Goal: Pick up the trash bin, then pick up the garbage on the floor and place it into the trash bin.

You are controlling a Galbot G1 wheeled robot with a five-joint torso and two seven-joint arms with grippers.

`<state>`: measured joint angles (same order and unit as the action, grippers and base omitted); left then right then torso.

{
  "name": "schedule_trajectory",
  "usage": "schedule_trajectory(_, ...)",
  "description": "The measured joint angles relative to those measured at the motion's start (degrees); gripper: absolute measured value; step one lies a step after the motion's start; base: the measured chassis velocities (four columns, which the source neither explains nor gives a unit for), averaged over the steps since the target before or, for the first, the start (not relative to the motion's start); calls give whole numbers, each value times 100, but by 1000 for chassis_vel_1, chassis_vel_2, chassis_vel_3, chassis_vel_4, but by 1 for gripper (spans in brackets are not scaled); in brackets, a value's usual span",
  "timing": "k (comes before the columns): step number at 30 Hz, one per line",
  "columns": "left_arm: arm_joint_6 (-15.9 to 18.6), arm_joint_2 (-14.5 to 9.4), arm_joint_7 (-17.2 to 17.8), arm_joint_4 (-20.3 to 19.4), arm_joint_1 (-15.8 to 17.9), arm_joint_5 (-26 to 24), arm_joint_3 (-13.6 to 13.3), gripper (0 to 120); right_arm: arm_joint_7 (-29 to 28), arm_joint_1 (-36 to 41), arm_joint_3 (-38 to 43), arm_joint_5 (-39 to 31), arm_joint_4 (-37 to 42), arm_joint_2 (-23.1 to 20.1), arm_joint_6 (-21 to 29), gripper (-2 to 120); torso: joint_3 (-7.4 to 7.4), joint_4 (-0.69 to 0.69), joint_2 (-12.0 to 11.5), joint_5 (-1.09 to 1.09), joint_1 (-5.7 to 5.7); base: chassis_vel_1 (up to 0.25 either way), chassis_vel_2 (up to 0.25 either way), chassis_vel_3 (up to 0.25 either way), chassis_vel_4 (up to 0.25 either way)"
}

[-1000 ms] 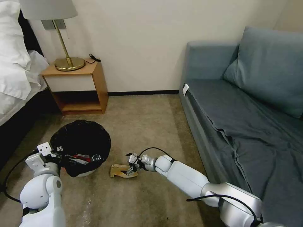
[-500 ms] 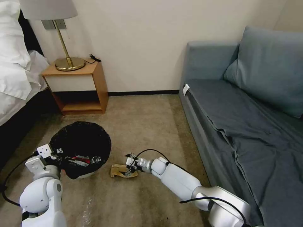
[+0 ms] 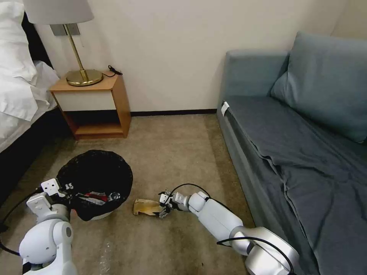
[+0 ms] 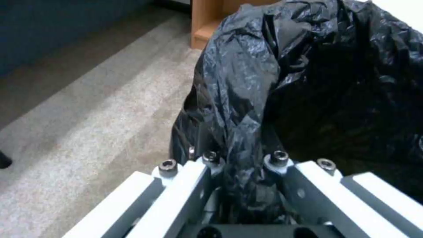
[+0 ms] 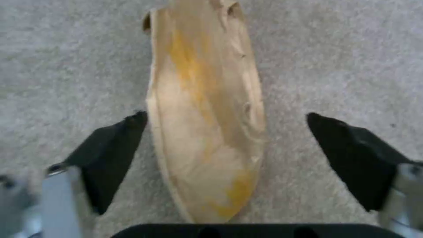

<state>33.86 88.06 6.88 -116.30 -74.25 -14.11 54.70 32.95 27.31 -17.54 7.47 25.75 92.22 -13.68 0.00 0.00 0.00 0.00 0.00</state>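
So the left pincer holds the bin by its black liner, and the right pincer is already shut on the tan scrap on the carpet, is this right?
Not quite. The right pincer is open: in the right wrist view its two black fingers stand on either side of the tan scrap, which lies on the carpet. The left pincer does hold the bin by its black liner.
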Motion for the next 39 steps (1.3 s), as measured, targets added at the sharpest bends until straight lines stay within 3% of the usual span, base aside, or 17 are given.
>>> schedule_trajectory(7,3,2,4,11,37,16,-63,4,85,50,27,-80,-4,-2,-36,76,0,0,0,0,0,0,0,0,0)
schedule_trajectory(9,10,-15,10,16,50,18,-72,4,98,80,31,-83,-11,-3,-39,62,0,0,0,0,0,0,0,0,0)
schedule_trajectory(11,12,-18,10,16,54,17,-72,4,124,89,32,-80,-10,-3,-39,59,0,0,0,0,0,0,0,0,0)
schedule_trajectory(12,16,-28,10,16,61,10,-64,4,173,110,34,-81,2,-4,-39,51,0,0,0,0,0,0,0,0,0)
schedule_trajectory(13,16,-28,10,16,61,10,-64,4,173,110,34,-81,2,-4,-39,51,0,0,0,0,0,0,0,0,0)
schedule_trajectory(16,18,-32,10,23,77,-6,-43,4,187,120,33,-169,44,-5,-40,35,0,0,0,0,0,0,0,0,0)
schedule_trajectory(26,19,-16,10,100,200,-30,-33,4,73,111,21,-356,108,-8,-60,2,0,0,0,0,0,0,0,0,0)
schedule_trajectory(39,15,-16,7,157,206,-75,44,4,-215,85,195,-685,310,-8,-62,0,0,1,0,0,0,0,0,0,0)
